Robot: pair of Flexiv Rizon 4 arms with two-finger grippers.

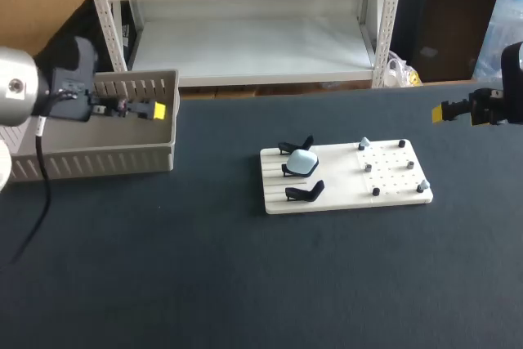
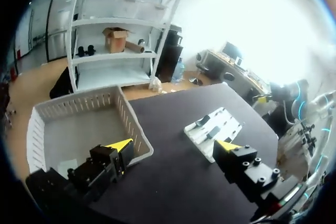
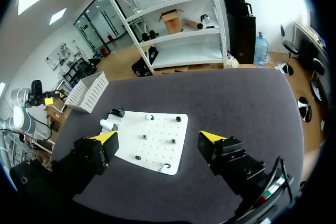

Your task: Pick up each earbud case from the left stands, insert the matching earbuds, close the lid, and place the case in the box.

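A white board (image 1: 392,171) lies mid-table. Three black stands (image 1: 304,193) line its left part, and a pale blue earbud case (image 1: 303,161) rests on the middle one. Small earbuds (image 1: 364,144) sit on pegs on its right part. The white slatted box (image 1: 106,132) stands at the far left. My left gripper (image 1: 157,109) hovers open and empty over the box's right wall, with the box (image 2: 79,124) below its fingers. My right gripper (image 1: 449,112) hangs open and empty off to the right of the board. In the right wrist view the board (image 3: 157,142) lies ahead and to the left of that gripper (image 3: 158,137), the case (image 3: 106,124) at its far end.
Dark cloth covers the table (image 1: 245,284). The board (image 2: 215,128) shows ahead of the left gripper (image 2: 173,145). The box (image 3: 86,92) stands beyond the board in the right wrist view.
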